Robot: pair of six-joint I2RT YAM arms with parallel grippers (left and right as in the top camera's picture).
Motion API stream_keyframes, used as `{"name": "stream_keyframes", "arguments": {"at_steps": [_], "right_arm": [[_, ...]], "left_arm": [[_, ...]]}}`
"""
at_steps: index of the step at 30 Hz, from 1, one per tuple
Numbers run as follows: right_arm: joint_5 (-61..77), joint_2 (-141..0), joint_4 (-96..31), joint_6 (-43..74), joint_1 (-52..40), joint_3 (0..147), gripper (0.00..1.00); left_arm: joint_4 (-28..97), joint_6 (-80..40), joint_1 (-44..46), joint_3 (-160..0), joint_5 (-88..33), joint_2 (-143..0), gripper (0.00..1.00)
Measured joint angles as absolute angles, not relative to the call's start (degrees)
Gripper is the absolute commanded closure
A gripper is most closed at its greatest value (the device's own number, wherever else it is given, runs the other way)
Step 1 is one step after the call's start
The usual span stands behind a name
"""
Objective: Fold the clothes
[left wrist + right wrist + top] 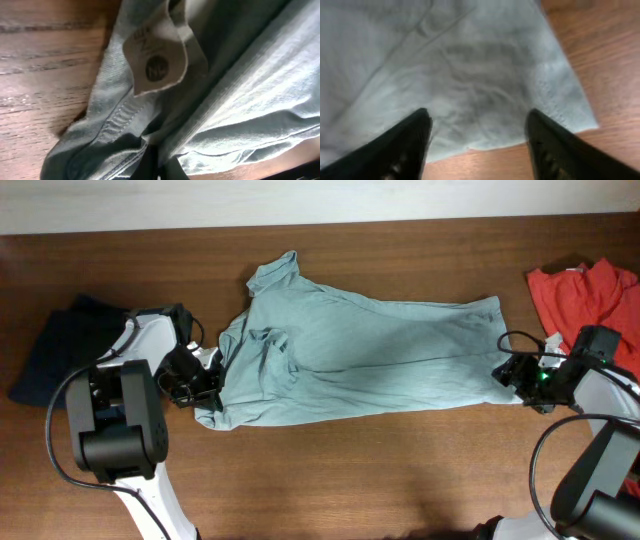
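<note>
The clothes (370,350), a pale blue-green garment, lie spread across the middle of the wooden table (350,470), wrinkled and bunched at the left end. My left gripper (205,385) sits at that bunched left end. In the left wrist view, my left gripper (159,157) has its dark fingers pressed together with a seamed fold of the clothes (250,90) pinched at them, below a white label (157,62). My right gripper (512,372) is at the garment's right end. Seen from the right wrist, that gripper (477,117) is open, its fingers (415,137) straddling the hem of the clothes (470,65).
A bright red garment (585,290) lies at the back right, close behind my right arm. Dark navy clothes (60,345) lie at the far left beside my left arm. Bare wood runs along the table's front.
</note>
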State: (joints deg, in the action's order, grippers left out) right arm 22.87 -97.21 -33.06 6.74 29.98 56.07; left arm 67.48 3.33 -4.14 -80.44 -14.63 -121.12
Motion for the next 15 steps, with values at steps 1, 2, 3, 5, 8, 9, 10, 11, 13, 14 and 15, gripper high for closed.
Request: {"name": "stream_keyframes", "arguments": {"at_steps": [1,2,3,5,8,9,10,11,13,14,15], "right_arm": [[22.8,-97.3,-32.8,6.8,30.0,56.1,0.70],[22.7,-97.4,-32.6,6.8,30.0,56.1,0.75],[22.4,-97.6,-32.6,6.9,30.0,56.1,0.77],[21.7,-98.4,-32.5,6.9,30.0,56.1,0.82],[21.3,-100.8,-32.4,6.8,29.9,56.1,0.88],[21.2,-101.7,-32.4,6.8,29.9,56.1,0.90],[21.1,-102.6,-32.2,6.9,30.0,56.1,0.93],[20.8,-103.7,-31.9,7.3,29.9,56.1,0.96],[20.5,-104.5,-31.9,8.4,30.1,56.9,0.96],[20.2,-104.7,-32.0,9.0,30.0,57.2,0.96],[19.9,-104.9,-32.0,9.3,30.0,57.4,0.96]], "left_arm": [[67.4,3.3,-4.2,-80.4,-14.6,-121.1,0.99],[67.4,3.3,-4.1,-80.4,-14.6,-121.1,0.99],[67.4,3.3,-4.1,-80.4,-14.6,-121.1,0.99],[67.2,3.3,-4.2,-80.4,-14.6,-121.1,0.99],[67.2,3.3,-4.2,-80.4,-14.6,-121.1,0.99],[67.2,3.3,-4.2,-80.4,-14.6,-121.1,0.99],[67.2,3.3,-4.2,-80.4,-14.6,-121.1,0.99],[67.1,3.3,-4.2,-80.4,-14.6,-121.1,0.99],[67.1,3.2,-4.2,-80.4,-14.6,-121.1,0.99],[67.1,3.2,-4.2,-80.4,-14.6,-121.1,0.99],[67.1,3.2,-4.2,-80.4,-14.6,-121.1,0.99]]}}
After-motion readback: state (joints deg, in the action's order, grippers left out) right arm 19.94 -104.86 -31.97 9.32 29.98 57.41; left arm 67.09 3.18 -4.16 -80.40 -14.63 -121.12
